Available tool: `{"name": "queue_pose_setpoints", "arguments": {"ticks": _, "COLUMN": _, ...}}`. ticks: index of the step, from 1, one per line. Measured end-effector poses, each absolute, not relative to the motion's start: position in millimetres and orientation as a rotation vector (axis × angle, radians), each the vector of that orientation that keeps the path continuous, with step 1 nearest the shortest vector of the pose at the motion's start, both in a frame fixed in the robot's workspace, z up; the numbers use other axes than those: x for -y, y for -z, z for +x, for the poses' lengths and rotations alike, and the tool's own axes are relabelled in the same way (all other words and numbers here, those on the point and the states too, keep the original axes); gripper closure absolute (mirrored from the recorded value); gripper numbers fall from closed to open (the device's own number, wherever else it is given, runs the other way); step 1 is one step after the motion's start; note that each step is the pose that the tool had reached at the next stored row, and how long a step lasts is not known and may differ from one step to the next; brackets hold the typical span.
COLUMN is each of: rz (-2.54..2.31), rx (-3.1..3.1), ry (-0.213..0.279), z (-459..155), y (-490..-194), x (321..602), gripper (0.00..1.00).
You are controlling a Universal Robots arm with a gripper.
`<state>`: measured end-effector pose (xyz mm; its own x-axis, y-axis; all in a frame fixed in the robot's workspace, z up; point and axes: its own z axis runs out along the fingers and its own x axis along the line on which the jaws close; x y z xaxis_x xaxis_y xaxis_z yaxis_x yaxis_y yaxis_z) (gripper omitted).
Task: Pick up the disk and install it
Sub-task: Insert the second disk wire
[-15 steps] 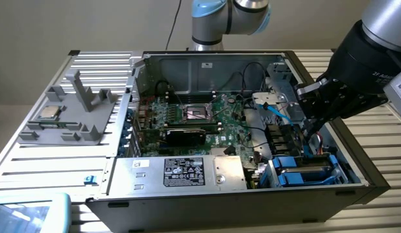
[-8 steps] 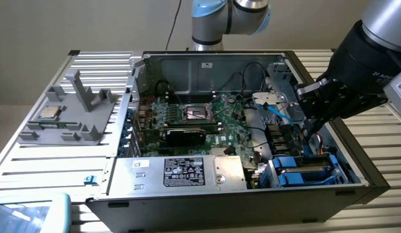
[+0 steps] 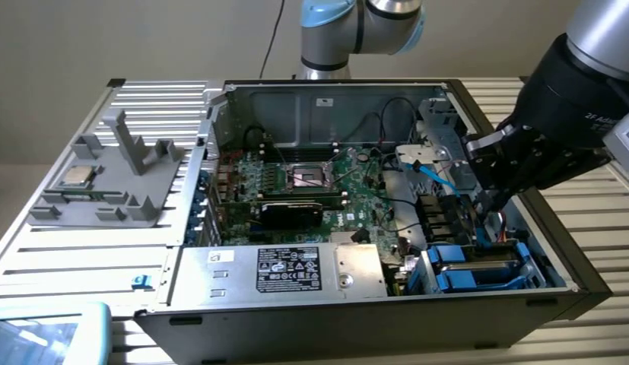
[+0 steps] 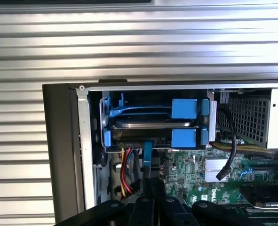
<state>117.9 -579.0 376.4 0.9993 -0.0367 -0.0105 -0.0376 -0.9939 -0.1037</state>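
Wrist view: I'm hovering my gripper [image 4: 151,197], fingers together, beside the disk [image 4: 150,123] in its bay; nearby cables [image 4: 125,172] risk snagging.

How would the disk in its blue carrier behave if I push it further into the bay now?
The disk looks like a rigid metal slab, so it should slide rather than flex. Its blue carrier sits inside the drive bay, which probably guides it straight. The blue tabs are thin plastic and may bend under pressure. The end effector is shut just in front of it.
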Motion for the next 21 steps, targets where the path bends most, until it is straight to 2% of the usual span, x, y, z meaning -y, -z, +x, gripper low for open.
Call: {"name": "queue_pose_setpoints", "arguments": {"ticks": 21, "rz": -3.069, "rx": -0.084, "ry": -0.009, "z": 116.1, "y": -343.1, "x": 589.1, "gripper": 0.89}}
